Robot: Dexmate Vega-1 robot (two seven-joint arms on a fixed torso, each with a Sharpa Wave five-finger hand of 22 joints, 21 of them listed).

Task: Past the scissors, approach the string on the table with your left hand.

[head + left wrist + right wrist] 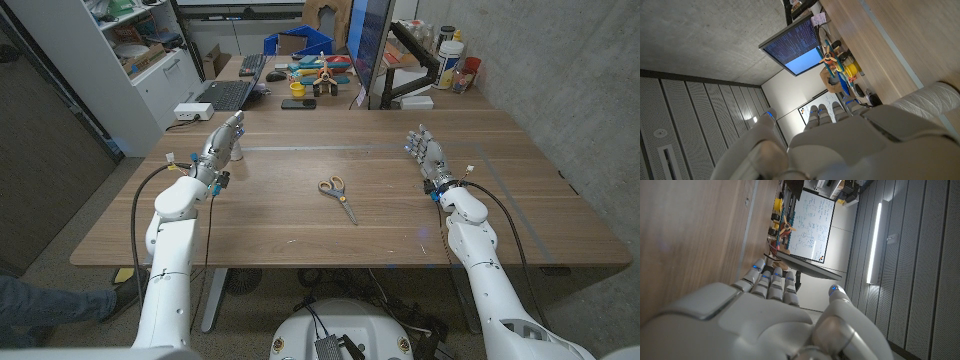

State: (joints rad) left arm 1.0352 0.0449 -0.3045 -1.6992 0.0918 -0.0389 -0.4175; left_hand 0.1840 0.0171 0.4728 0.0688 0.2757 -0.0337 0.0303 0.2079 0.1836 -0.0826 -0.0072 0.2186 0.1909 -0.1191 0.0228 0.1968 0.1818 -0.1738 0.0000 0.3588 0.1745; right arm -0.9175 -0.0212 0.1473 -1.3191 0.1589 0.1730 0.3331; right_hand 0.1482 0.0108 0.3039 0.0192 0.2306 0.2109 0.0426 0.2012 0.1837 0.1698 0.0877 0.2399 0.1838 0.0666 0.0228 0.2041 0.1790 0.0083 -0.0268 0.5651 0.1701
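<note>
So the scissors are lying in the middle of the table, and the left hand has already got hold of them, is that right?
Not quite. The scissors do lie in the middle of the table, but the left hand holds nothing. In the head view it stands apart from them, out near the table's left side, fingers extended. The right hand is empty too.

Scissors (339, 197) lie mid-table (270, 235), between both hands, apart

Nothing is legible: the monitor (792, 47) text and the whiteboard (810, 225) writing are too small
</note>
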